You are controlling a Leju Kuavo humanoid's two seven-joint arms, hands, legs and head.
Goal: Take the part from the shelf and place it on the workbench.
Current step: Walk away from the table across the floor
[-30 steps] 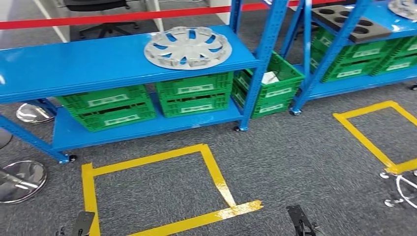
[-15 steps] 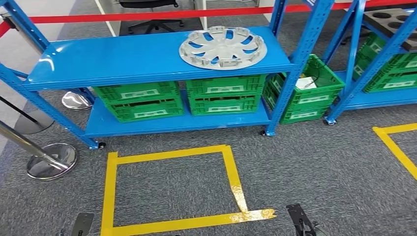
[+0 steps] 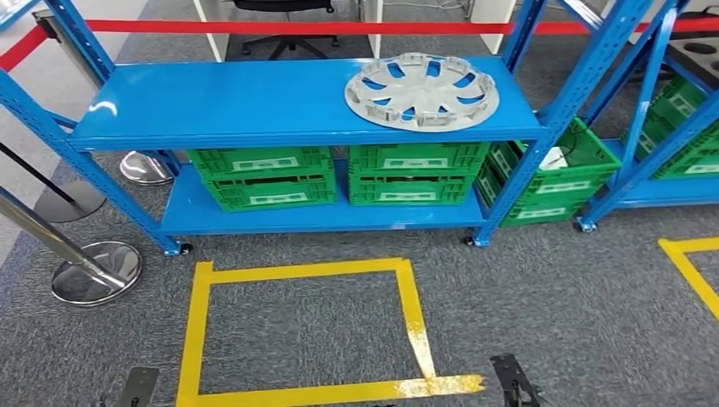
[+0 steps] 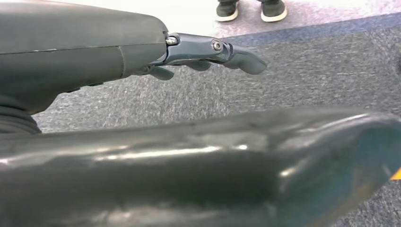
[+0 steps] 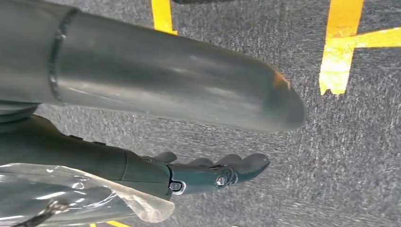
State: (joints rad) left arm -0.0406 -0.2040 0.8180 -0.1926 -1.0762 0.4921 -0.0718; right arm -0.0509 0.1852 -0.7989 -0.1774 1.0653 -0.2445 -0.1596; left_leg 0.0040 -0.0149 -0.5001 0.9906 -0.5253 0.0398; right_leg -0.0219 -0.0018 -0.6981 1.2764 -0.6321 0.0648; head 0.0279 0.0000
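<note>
The part, a silver hubcap [image 3: 421, 91], lies flat on the right end of the blue shelf's top board [image 3: 237, 106], straight ahead in the head view. My left hand [image 4: 142, 56] hangs over grey carpet with its fingers [image 4: 236, 54] stretched out and nothing in it. My right hand [image 5: 189, 175] also hangs above the carpet, fingers straight and apart from the thick thumb [image 5: 189, 90], holding nothing. Both hands are far from the hubcap.
Green crates [image 3: 263, 176] fill the lower shelf board. A yellow tape square [image 3: 305, 331] marks the carpet in front. Chrome stanchion bases [image 3: 95, 273] and a red barrier belt [image 3: 297, 27] stand left and behind. Another blue shelf [image 3: 670, 110] stands right. A person's shoes [image 4: 250, 9] are nearby.
The whole picture has shifted right as the camera turned left; the shelf with the hubcap is now centred. The hubcap itself stays on the shelf.
</note>
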